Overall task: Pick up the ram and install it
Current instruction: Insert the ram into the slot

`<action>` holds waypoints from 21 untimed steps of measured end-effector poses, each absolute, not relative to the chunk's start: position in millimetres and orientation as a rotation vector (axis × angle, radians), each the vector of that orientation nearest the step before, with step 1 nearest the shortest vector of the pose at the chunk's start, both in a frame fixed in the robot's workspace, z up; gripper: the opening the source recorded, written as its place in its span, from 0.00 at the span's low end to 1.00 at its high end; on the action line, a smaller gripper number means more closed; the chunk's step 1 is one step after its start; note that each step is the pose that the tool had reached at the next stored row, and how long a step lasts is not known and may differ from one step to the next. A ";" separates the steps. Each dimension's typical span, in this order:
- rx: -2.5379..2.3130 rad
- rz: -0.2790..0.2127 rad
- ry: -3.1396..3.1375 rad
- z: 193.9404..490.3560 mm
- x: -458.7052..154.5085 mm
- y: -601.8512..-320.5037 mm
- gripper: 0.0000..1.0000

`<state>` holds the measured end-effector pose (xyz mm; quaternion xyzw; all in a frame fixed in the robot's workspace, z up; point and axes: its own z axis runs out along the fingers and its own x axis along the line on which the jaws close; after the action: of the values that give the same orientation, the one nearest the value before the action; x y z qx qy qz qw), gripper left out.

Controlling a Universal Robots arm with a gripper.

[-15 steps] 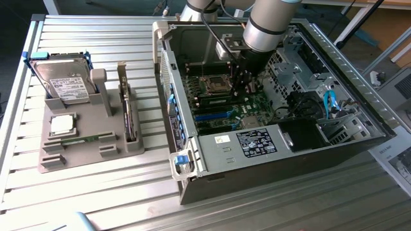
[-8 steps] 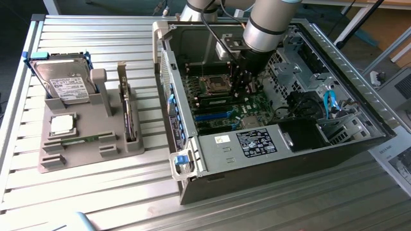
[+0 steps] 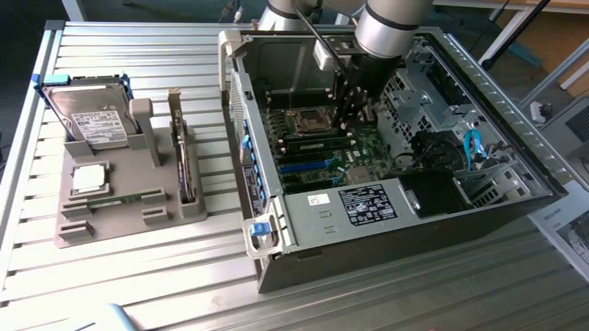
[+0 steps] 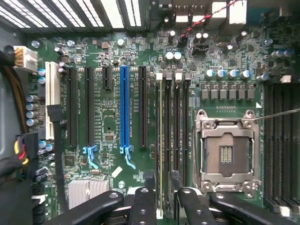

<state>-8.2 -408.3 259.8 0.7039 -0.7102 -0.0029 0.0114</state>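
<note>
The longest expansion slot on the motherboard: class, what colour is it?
Blue. The long slot stands out among black neighbours, best seen in the wrist view.

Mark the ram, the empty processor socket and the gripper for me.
ram [image 4: 161, 154]: wrist view, top edge of the stick in its slot.
processor socket [image 4: 226, 154]: wrist view, centre.
gripper [image 4: 161, 199]: wrist view, between the open fingertips.

An open black metal computer case [image 3: 478, 207] lies on the slatted metal table [image 3: 138, 276], at the exterior view's right. Left of it sits a grey plastic parts tray [image 3: 120, 221] holding a silver hard drive [image 3: 90, 118] and, nearer the camera, a square silver processor chip [image 3: 88, 178]. Inside the case, a thin green ram stick [image 4: 161, 150] stands in a motherboard slot beside the square metal processor socket [image 4: 226, 152], between the black gripper's [image 4: 161, 199] fingers [image 4: 143, 206].
</note>
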 end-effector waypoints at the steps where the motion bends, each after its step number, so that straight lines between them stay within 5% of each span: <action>1: 2.195 -0.009 -2.214 266.1 -8.2 -408.3 0.25; 21: 2.172 0.023 -2.193 350.6 -8.1 -408.1 0.25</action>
<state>-8.1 -408.1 350.6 0.7035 -0.7101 0.0075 0.0276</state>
